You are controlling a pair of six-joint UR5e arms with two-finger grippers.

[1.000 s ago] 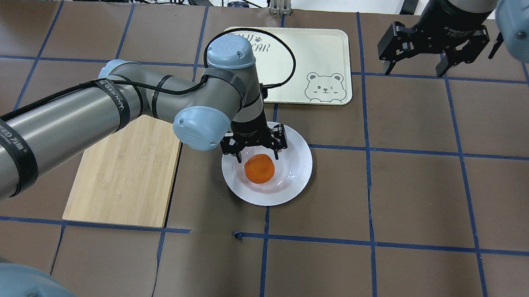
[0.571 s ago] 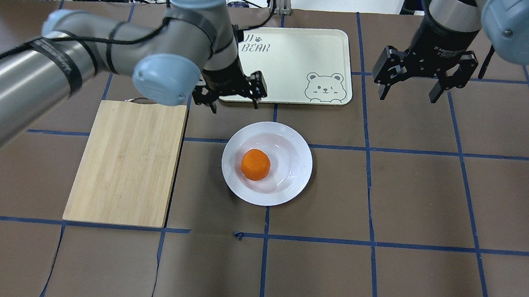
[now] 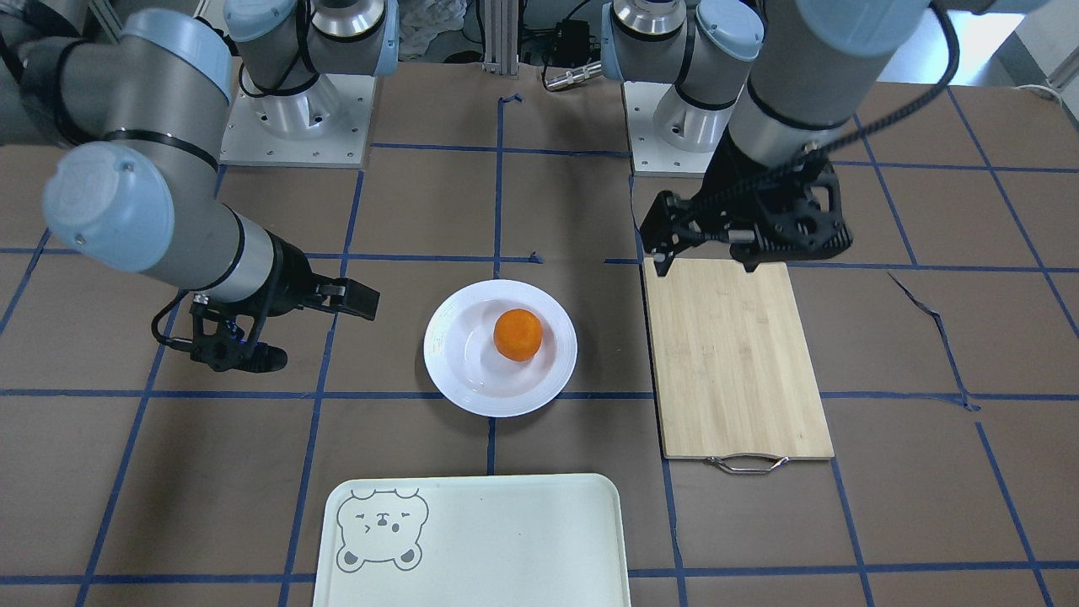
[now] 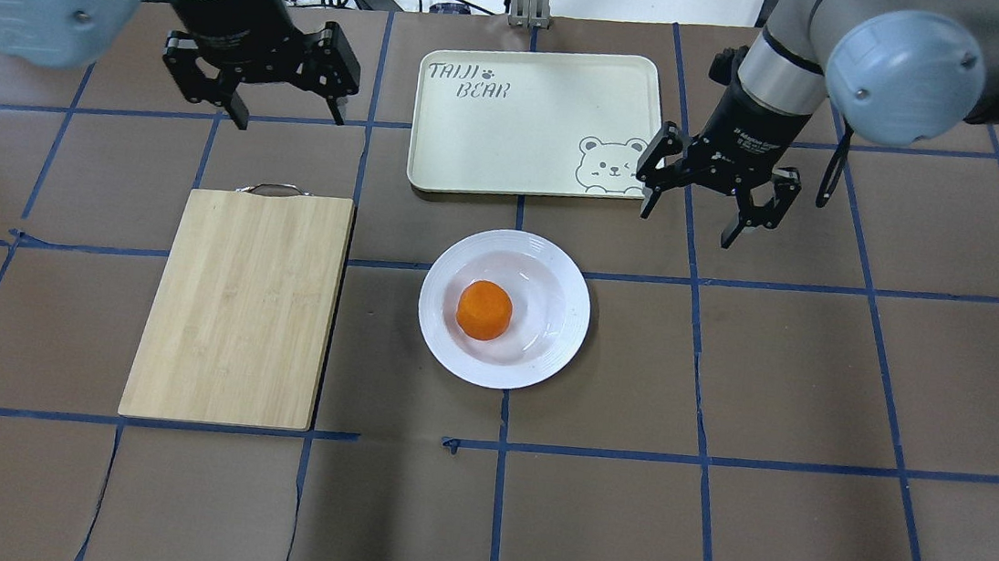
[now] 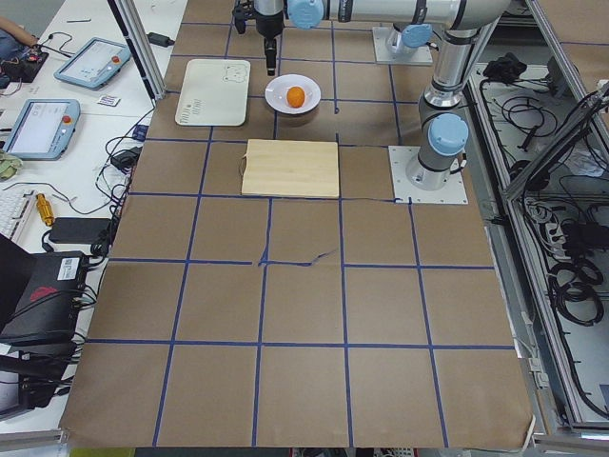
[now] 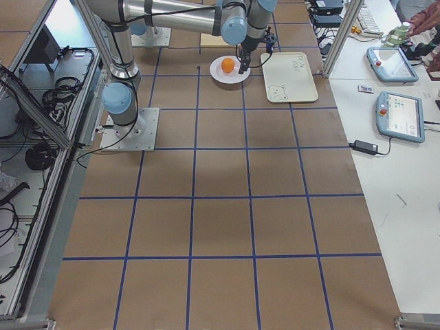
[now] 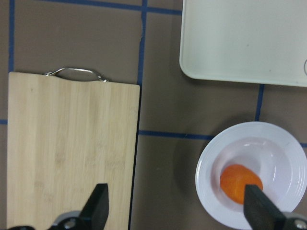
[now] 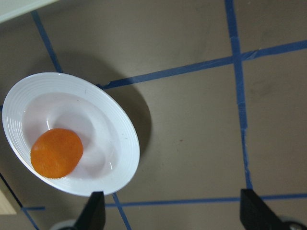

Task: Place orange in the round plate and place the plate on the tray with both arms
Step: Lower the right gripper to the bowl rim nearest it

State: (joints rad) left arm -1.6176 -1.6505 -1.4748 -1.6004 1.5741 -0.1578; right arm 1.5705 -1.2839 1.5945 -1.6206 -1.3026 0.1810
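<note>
Orange-in-plate step complete; plate transfer pending. The orange (image 4: 485,310) rests in the well of the round plate (image 4: 571,317), which stands on the worktop (image 4: 783,381) just short of the tray (image 4: 533,119) and apart from it. The right gripper (image 4: 688,224), fingers spread and holding nothing, hangs near the tray's bear corner, beyond and to the right of the plate. The left gripper (image 4: 289,118), likewise spread and empty, hovers past the handle end of the bamboo cutting board (image 4: 240,306), well apart from the plate. Judged next move: the right gripper alone descends to the ridged rim and pinches it. The plate must then be lifted level, lest the orange roll.
</note>
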